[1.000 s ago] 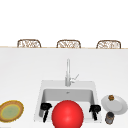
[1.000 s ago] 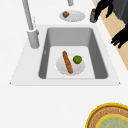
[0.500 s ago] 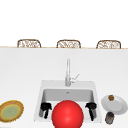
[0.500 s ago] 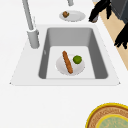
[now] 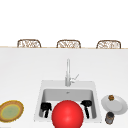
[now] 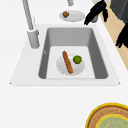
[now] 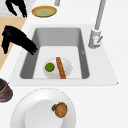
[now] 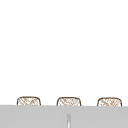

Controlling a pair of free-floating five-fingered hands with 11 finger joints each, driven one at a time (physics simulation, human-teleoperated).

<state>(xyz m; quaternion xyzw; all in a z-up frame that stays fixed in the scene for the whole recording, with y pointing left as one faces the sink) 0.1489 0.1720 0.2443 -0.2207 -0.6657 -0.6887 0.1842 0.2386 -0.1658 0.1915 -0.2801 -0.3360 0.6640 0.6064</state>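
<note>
My left hand [image 5: 45,109] and right hand [image 5: 86,106] hover over the sink's [image 5: 41,88] front edge, both open with relaxed fingers and holding nothing. A big red ball [image 5: 67,115] sits between them and hides the middle of the basin. In the basin lies a small white plate [image 6: 75,71] with a long brown sausage [image 6: 67,62] and a green lime [image 6: 77,59] on it. The right hand [image 7: 21,43] reaches over the basin's front wall, nearest the lime [image 7: 49,67]. The left hand [image 7: 16,7] hangs by the front edge near the yellow plate [image 7: 44,11].
The tall faucet [image 5: 67,72] stands behind the basin. On the right counter a large white plate [image 5: 119,106] carries a brown round food item [image 5: 111,97], with a dark jar [image 5: 109,117] in front. The yellow-rimmed plate [image 5: 11,111] lies on the left counter. Three chair backs line the far edge.
</note>
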